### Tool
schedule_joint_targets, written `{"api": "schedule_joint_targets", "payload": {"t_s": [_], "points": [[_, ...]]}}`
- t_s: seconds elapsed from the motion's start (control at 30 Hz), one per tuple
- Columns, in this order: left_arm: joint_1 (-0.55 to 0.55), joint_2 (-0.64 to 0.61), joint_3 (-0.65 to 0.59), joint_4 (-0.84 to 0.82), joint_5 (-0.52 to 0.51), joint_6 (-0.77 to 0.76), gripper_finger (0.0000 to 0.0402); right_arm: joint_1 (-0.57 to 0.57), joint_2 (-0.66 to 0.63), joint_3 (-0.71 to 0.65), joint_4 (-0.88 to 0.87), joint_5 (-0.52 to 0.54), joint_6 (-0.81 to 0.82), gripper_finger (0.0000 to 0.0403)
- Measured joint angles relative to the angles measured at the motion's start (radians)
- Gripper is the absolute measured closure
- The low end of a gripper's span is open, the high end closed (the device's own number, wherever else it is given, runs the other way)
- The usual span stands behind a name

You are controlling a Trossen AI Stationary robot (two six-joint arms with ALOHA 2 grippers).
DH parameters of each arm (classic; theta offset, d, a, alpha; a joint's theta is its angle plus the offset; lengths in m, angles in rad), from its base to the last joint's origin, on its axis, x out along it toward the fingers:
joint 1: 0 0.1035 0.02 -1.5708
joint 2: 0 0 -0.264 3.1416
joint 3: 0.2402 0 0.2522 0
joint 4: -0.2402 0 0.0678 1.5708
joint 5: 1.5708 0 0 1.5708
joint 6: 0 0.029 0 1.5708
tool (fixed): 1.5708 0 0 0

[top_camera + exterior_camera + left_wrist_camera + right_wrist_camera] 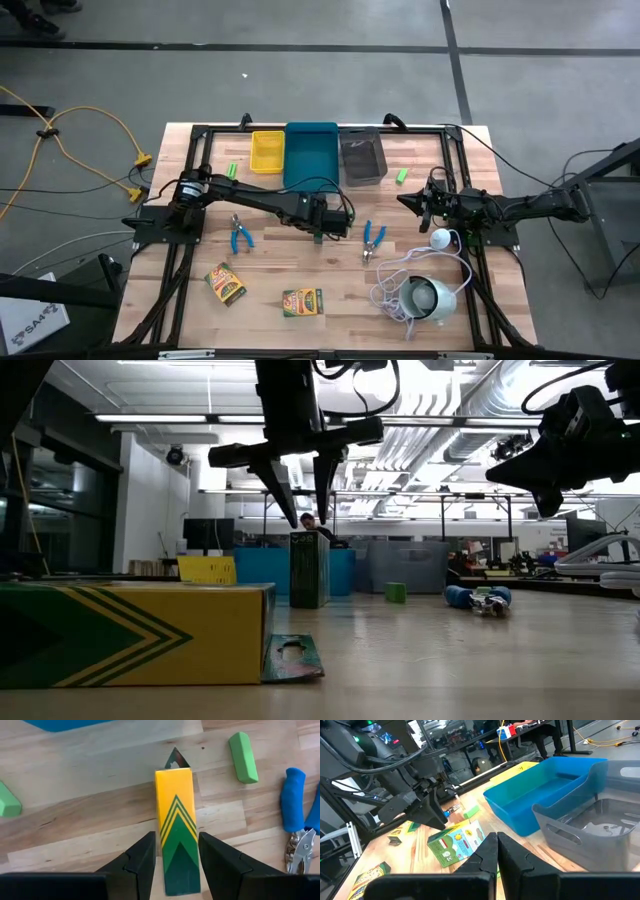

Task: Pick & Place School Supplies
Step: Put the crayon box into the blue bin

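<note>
The right gripper [497, 851] is seen with fingers pressed together, a crayon box [456, 843] lying beyond, beside the blue bin [547, 795] and grey bin [600, 820].

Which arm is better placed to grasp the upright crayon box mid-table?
Left. Its tool hangs open directly over the crayon box, jaws lined up either side of it. The right tool is shut and off to the side, near the grey bin.

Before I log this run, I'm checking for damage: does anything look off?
Yes. The crayon box lying nearest the low camera has its end flap open onto the table. A second box stands on its long narrow side below the left gripper, not flat.
</note>
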Motion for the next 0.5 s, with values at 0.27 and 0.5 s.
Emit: {"api": "schedule_joint_targets", "payload": {"t_s": [0.27,0.5], "points": [[-0.01,0.0,0.0,0.002,-0.019,0.026,0.0245,0.0,0.0,0.0,0.0,0.0,0.0,0.04],[-0.022,0.0,0.0,0.02,-0.051,0.027,0.0197,0.0,0.0,0.0,0.0,0.0,0.0,0.04]]}}
